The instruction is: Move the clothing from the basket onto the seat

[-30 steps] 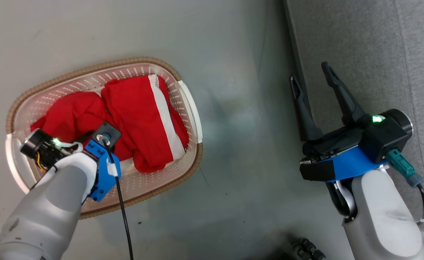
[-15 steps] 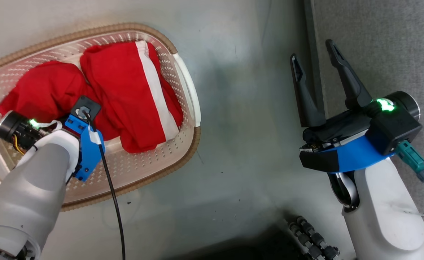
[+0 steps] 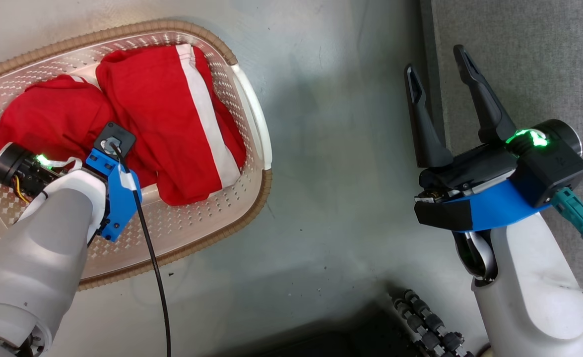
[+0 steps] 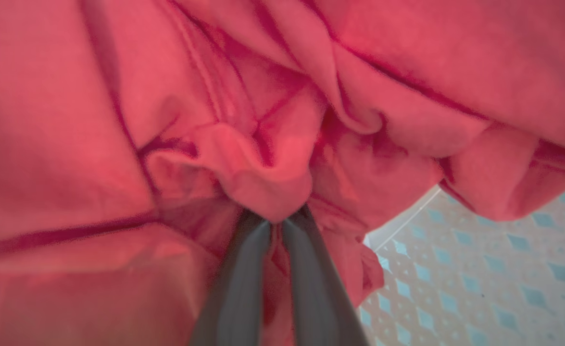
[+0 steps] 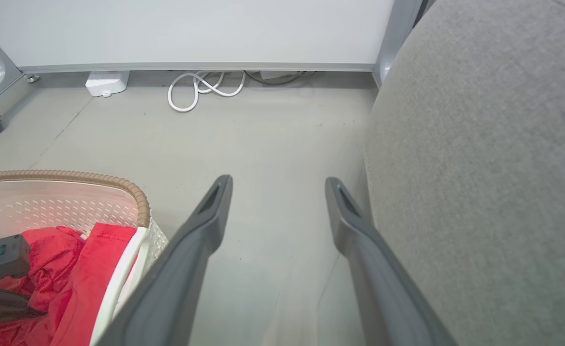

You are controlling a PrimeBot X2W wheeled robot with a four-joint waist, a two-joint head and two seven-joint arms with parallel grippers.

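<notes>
- Swung head view since earlier; leaves clothing point(image 3: 162, 114) inside basket point(image 3: 265, 188).
- Pinches red fold with left gripper point(image 4: 275, 222); holds right gripper point(image 3: 435, 62) spread beside seat point(image 3: 529, 59).
- Likely handles light, limp; best gripped at bunched folds.

Left tool point(image 4: 277, 222) tips buried in blurred clothing point(image 4: 119, 120) folds, basket point(image 3: 255, 119) cropped at head view's left edge

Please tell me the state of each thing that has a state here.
left gripper, shut on a fold of the clothing
right gripper, open, holding nothing
clothing, both pieces crumpled inside the basket
basket, upright on the floor
seat, no clothing on visible part
</notes>
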